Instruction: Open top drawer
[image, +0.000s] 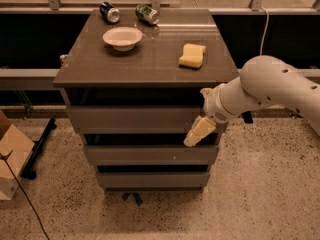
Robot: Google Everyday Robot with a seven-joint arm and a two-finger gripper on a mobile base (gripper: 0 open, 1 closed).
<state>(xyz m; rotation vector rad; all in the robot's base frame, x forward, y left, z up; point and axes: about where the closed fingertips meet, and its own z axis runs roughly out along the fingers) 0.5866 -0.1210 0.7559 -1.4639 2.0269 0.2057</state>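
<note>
The top drawer (135,118) is the uppermost and widest grey-brown flat front of the cabinet, just under the tabletop. It looks closed, flush with a dark gap above it. My gripper (196,134) hangs from the white arm at the drawer's lower right corner, its cream fingers (200,130) pointing down-left over the gap between the top drawer and the middle drawer (150,155).
On the cabinet top (90,64) sit a white bowl (122,37), a yellow sponge (192,55) and two cans (109,11) (147,13) at the back. The bottom drawer (152,179) is below. A cardboard box (11,159) and a cable lie at the left on the floor.
</note>
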